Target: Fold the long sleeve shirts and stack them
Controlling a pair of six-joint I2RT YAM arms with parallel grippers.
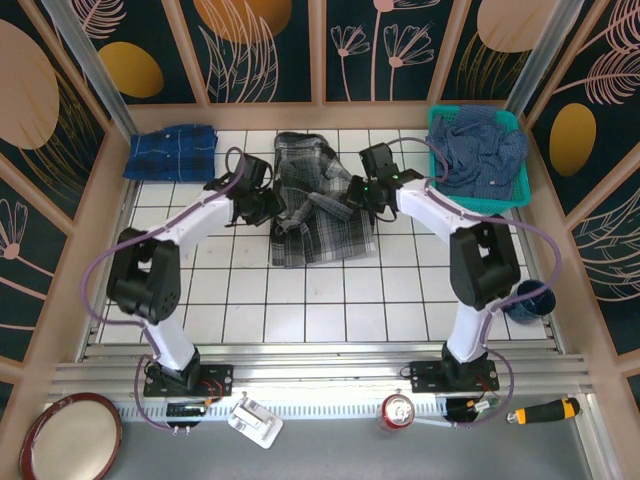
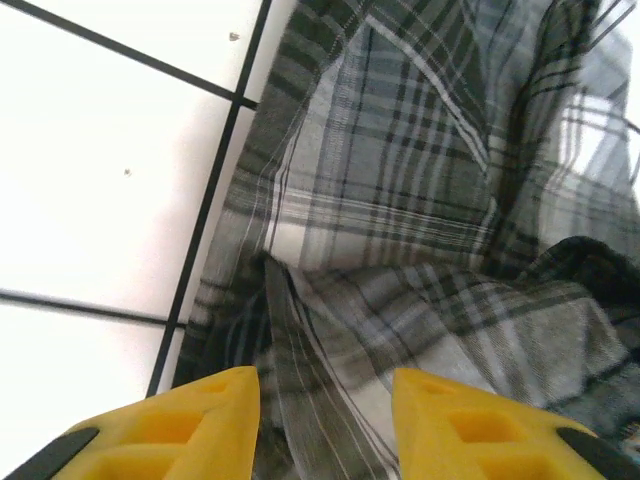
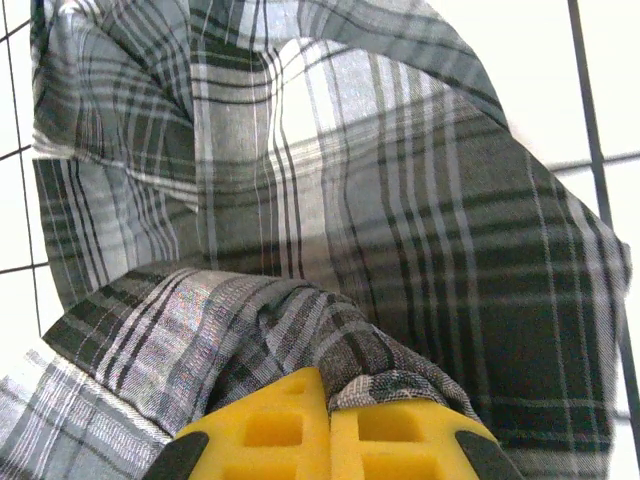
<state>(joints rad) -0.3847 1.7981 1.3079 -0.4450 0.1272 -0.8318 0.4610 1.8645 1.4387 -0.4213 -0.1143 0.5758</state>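
Centrally, left pincer (image 2: pixel 325 405) is gaping empty at nine o'clock of the grey shirt (image 1: pixel 325 235); right pincer (image 3: pixel 328 390), closed tight, is pinching its three o'clock fold.

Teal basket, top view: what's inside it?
A crumpled navy shirt fills most of the basket. The basket floor is covered by the cloth, so whether anything lies under the shirt cannot be seen.
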